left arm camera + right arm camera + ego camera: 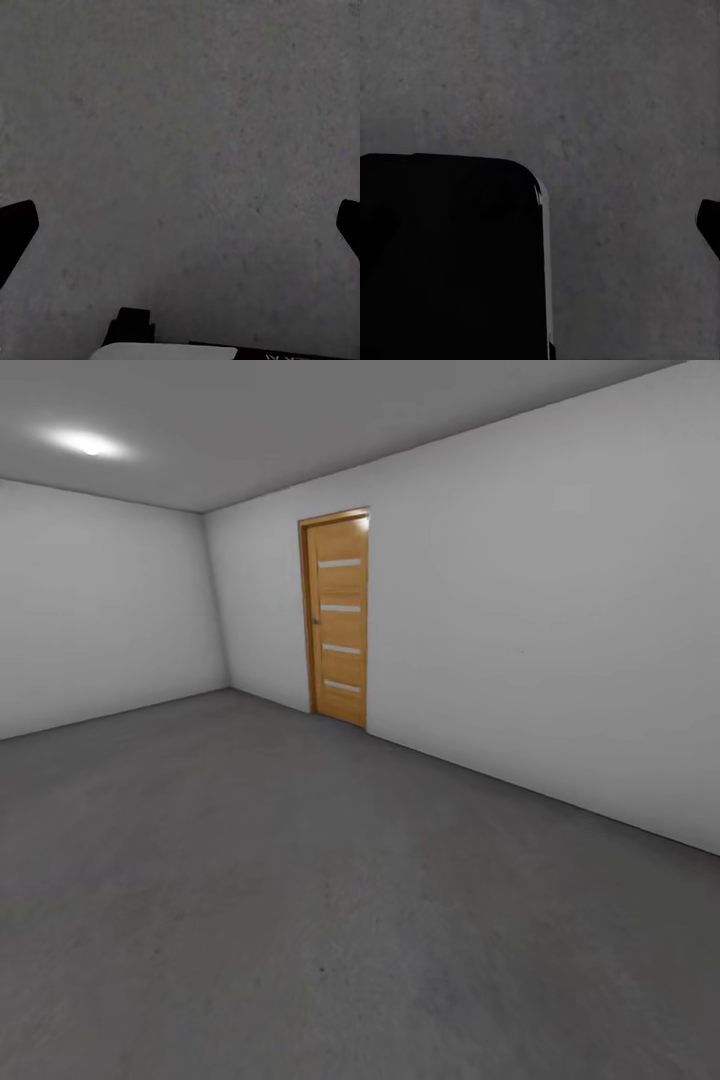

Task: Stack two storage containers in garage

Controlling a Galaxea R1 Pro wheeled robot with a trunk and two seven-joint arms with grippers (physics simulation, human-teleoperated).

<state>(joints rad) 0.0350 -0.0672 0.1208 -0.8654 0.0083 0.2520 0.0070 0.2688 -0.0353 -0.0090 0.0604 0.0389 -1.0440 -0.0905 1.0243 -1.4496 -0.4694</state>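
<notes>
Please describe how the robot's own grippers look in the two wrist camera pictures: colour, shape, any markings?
In the left wrist view the left gripper has two black fingers, blunt tips at both edges, with a black block and a plain white plate and a black strip bearing unreadable marks near the base. In the right wrist view the right gripper shows a black finger tip and a large black rounded-corner body.

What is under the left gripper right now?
Under the left gripper lies bare dark grey floor, with nothing between its wide-apart fingers. The camera's own mount at the picture's edge covers a small strip of floor.

Dark grey speckled floor (300,920), white-grey walls (560,620), orange-brown door (338,618).
</notes>
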